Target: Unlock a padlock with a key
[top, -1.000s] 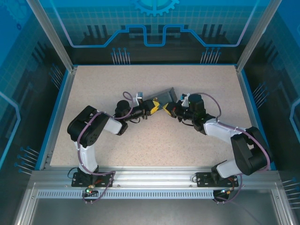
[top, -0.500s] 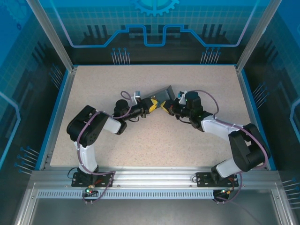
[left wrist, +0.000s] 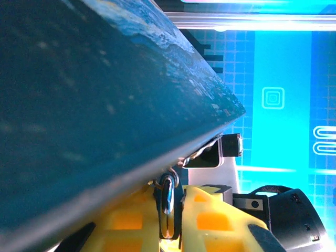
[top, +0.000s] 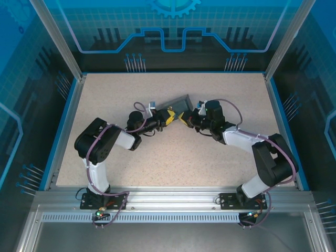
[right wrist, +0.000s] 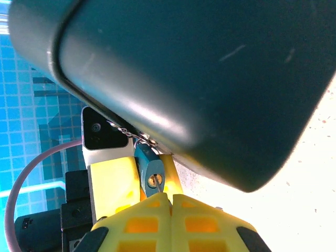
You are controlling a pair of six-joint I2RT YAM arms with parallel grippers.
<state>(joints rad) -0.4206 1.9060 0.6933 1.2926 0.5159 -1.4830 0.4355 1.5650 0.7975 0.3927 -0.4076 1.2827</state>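
The padlock (right wrist: pixel 148 170) was a very small bluish-grey metal body with a brass-coloured keyhole (right wrist: pixel 153 181) in the face turned to the right wrist camera. It hung just under the rounded lower edge of the box (right wrist: pixel 210 79), touching it or almost touching it. In the left wrist view its thin metal shackle (left wrist: pixel 168 188) stood upright, directly below the edge of the box.

The left gripper (left wrist: pixel 169 226) was closed narrowly on the padlock, with one yellow finger on each side of it. The key (right wrist: pixel 158 190) was only a thin dark sliver. It came out from the tip of the right gripper (right wrist: pixel 169 202) and its point reached the keyhole. The right gripper was pressed shut on the key, its two yellow fingers meeting with no gap.

From above, both grippers met tip to tip just in front of the near edge of the box, the left one at the left side and the right one at the right. The padlock itself was too small to see there. The box was dark, with a blue painted surface, and it stood tilted a little behind the middle of the table (top: pixel 105 105). The speckled table lay bare around the box on all other sides, out to the blue border (top: pixel 173 72), so the open room was wide in front of the box and at both its ends.
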